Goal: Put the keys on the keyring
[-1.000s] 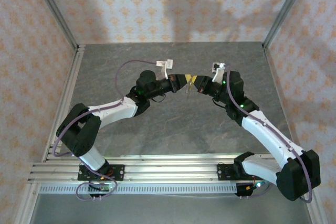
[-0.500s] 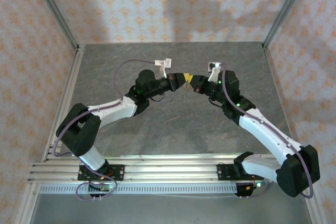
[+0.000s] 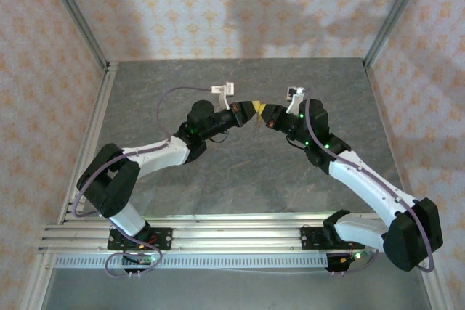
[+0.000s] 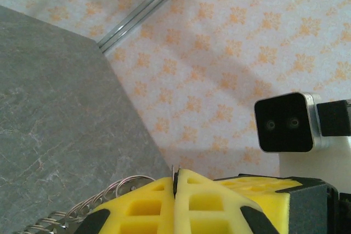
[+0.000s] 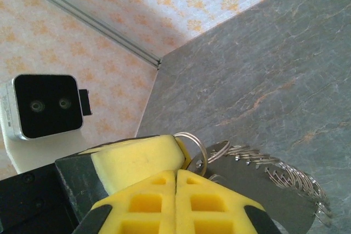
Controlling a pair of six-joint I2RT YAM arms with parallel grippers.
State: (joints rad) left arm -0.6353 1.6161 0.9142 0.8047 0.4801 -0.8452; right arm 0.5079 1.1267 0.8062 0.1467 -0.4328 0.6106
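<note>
1. Pressing their yellow pads flat together, the left gripper (image 3: 252, 109) (image 4: 175, 197) and the right gripper (image 3: 267, 113) (image 5: 175, 201) are both clenched. They meet tip to tip in the air over the table (image 3: 254, 179), nearer its far edge than its near edge.
2. What the right pads pinch, if anything, is hidden inside their closed seam, but the keyring is grasped.
3. In the left wrist view a thin metal tip (image 4: 175, 169) pokes out at the top of the left pads' seam. It is too small to tell what it is.
4. The keyring (image 5: 274, 169) (image 4: 109, 193) is off the table, right where the two sets of tips meet. Its inner end is covered by the pads and its outer end is cut off by the picture edge.
5. In the right wrist view its long axis runs as a row of small wire loops from the fingertips towards the lower right. A round ring stands up beside the left gripper's pad.
6. Under those loops lies a dark grey flat shape (image 5: 247, 193). I cannot tell whether it is a shadow or an object.
7. In the view from above the keyring is too small to make out.
</note>
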